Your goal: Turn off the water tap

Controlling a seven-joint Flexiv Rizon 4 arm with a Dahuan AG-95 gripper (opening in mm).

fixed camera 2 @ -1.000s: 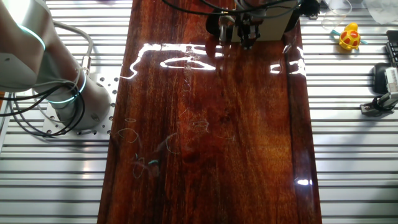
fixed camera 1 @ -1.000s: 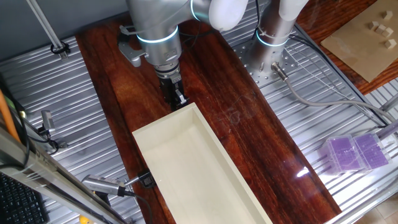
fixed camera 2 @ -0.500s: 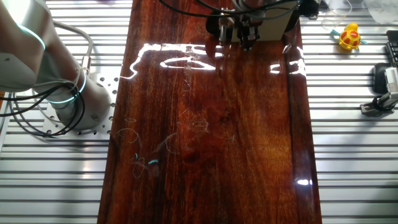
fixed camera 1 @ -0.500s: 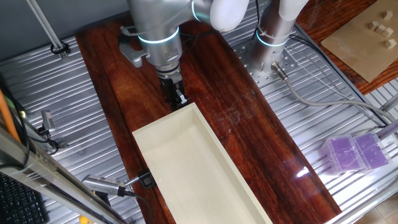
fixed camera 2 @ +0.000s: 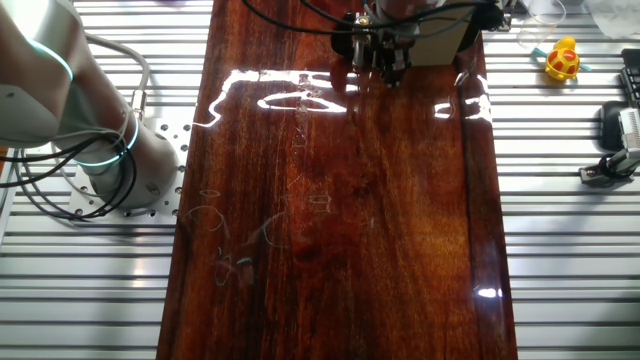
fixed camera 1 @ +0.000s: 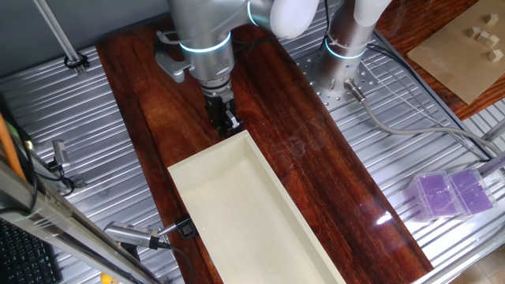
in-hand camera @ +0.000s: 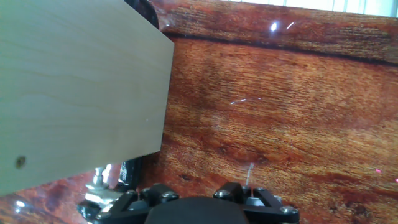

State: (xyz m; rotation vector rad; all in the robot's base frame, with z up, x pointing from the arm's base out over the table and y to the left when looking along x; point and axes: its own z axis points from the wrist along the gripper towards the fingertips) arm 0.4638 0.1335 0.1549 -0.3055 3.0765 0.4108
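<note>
My gripper [fixed camera 1: 224, 120] hangs down at a slight tilt over the dark wooden board, right at the far end of a cream wooden box [fixed camera 1: 237, 213]. Its black fingers look narrow and close together, with nothing seen between them. In the other fixed view the gripper [fixed camera 2: 386, 62] is at the top edge, against the box end [fixed camera 2: 440, 45]. In the hand view a small metal piece [in-hand camera: 98, 181] beside a black part [in-hand camera: 129, 173] shows under the box corner; it may be the tap in its clamp. The fingers show along the bottom there.
The long open box [in-hand camera: 74, 87] fills the near half of the board [fixed camera 1: 316, 142]. The second arm's base [fixed camera 1: 347, 47] stands at the board's right. Ribbed metal table [fixed camera 1: 410, 134] lies on both sides. A purple case [fixed camera 1: 451, 193] lies at the right.
The gripper has shifted a little sideways along the box end and slightly away from it. Nothing else has moved.
</note>
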